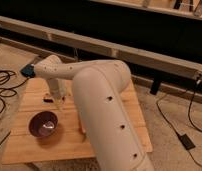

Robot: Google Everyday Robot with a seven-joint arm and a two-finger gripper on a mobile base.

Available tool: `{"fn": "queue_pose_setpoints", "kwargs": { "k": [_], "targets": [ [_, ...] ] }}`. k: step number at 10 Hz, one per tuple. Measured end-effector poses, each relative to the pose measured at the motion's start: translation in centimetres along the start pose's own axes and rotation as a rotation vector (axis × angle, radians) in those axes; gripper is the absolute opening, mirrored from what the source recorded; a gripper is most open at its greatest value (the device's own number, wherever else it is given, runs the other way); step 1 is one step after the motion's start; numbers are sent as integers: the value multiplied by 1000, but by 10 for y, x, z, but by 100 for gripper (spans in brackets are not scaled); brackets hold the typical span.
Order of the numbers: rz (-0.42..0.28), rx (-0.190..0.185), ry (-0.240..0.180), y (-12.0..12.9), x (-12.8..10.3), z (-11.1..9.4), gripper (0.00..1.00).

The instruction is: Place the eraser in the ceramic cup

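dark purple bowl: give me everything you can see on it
The purple bowl is wide, round and dark, with a glossy look and a pale patch inside; reflection or contents, cannot tell. It stands upright, mouth up, on the near left of the wooden table, rim fully in view. Only the table touches it. The gripper hangs just behind it, apart.

Dim, warm light falls on the end effector (59, 101) over the table (64, 146).
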State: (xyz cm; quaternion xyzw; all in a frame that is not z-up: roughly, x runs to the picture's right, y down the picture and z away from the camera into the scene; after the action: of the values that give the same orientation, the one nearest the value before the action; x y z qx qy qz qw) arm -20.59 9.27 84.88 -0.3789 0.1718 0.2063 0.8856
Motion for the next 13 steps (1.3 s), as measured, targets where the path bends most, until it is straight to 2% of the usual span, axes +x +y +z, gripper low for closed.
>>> {"fn": "queue_pose_setpoints", "kwargs": {
  "k": [1,4,8,13],
  "targets": [
    [-56,14,-7,-9,-22,5,65],
    [-160,39,-29,-24,-65,11,65],
    [-199,52,-73,-45,-91,2,65],
    [-233,18,-64,-40,-103,17,65]
  ]
}}
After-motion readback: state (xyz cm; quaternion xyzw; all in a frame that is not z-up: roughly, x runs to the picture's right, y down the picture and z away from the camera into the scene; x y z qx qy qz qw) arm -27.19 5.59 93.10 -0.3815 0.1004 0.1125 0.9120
